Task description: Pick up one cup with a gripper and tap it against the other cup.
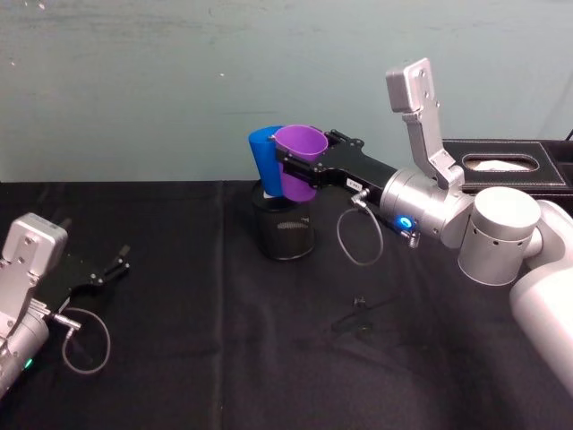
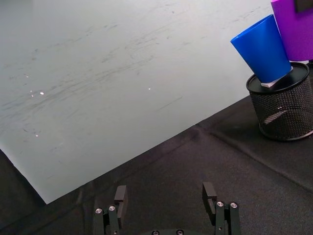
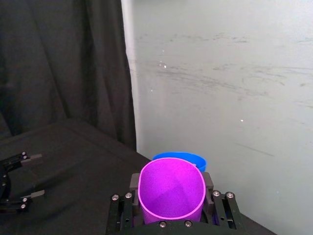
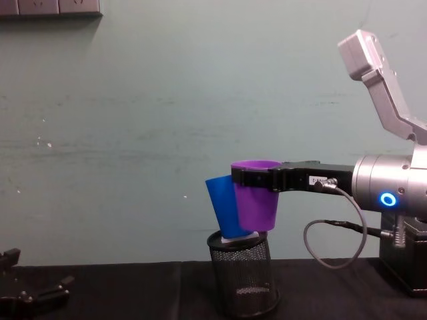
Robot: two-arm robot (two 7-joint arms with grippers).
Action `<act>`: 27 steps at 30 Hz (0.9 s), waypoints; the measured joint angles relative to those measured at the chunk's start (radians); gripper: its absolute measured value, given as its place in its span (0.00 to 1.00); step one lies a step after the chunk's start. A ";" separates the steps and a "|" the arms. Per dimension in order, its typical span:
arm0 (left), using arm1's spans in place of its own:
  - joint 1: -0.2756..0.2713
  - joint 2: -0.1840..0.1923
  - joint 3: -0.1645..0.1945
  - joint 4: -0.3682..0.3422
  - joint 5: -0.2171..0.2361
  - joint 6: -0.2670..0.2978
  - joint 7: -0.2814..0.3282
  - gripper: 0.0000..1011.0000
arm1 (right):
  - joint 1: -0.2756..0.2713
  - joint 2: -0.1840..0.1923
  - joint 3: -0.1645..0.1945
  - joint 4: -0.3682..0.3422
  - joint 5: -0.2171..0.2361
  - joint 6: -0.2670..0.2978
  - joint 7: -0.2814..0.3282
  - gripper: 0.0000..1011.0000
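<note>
right gripper [image 1: 288, 168]: raised over the middle of the table, fingers pinching the purple cup [image 1: 303, 152] from both sides just under its rim.
purple cup: in the air, upright, mouth up, just above the pen holder [image 1: 285, 231].
blue cup [image 1: 265, 159]: tilted toward the robot's left, narrow end on a white block [image 2: 275, 81] in the pen holder, side against the purple cup.
pen holder: black mesh, standing on the black cloth [image 1: 269, 358].
left gripper [image 1: 119, 260]: low at the table's left edge, fingers spread, holding nothing.
</note>
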 joint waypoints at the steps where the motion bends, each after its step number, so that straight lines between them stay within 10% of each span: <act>1: 0.000 0.000 0.000 0.000 0.000 0.000 0.000 0.99 | -0.001 0.000 0.000 0.000 0.000 0.001 0.001 0.72; 27: 0.000 0.000 0.000 0.000 0.000 0.000 0.000 0.99 | 0.014 -0.024 -0.017 0.026 0.025 0.019 0.043 0.72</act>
